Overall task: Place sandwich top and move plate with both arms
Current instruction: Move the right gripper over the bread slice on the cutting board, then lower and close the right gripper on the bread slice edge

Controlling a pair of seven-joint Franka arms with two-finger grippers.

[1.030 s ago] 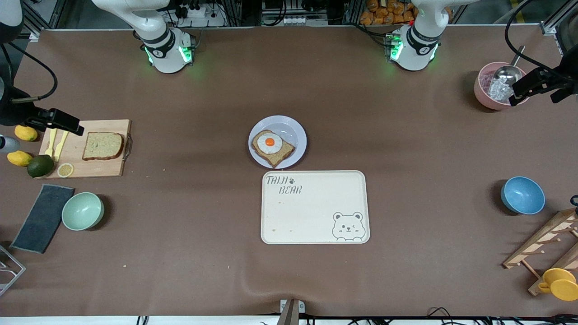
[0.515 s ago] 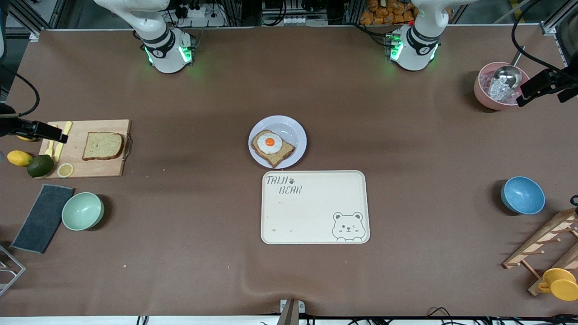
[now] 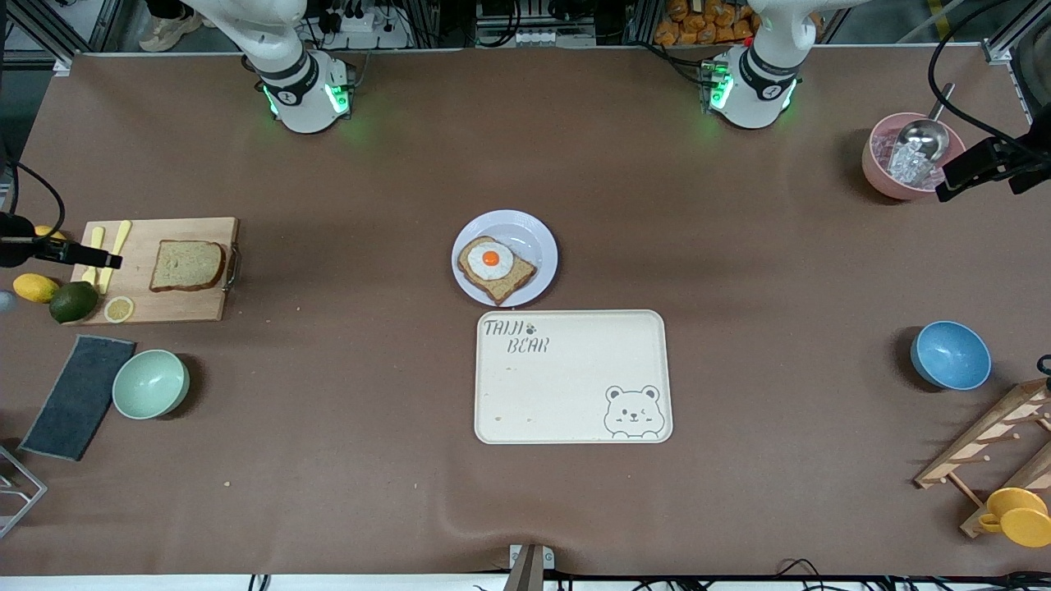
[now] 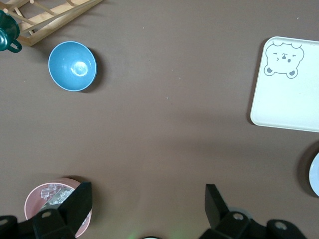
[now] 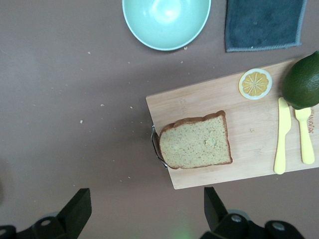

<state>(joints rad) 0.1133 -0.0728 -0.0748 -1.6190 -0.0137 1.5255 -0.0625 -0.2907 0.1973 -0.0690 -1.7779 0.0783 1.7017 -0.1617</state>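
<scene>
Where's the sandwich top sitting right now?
The sandwich top lies flat on the wooden cutting board at the right arm's end of the table, beside the lemon slice and the yellow knife.

Your two white jointed arms (image 3: 287,74), rounded bases ringed in black and lit green, black cables looping off them, matte-black angular left gripper (image 4: 147,209) and right gripper (image 5: 147,211), small round screws at their mounts.

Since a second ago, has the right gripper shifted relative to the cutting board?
Yes. The right gripper, open, has come down closer to the cutting board.
</scene>
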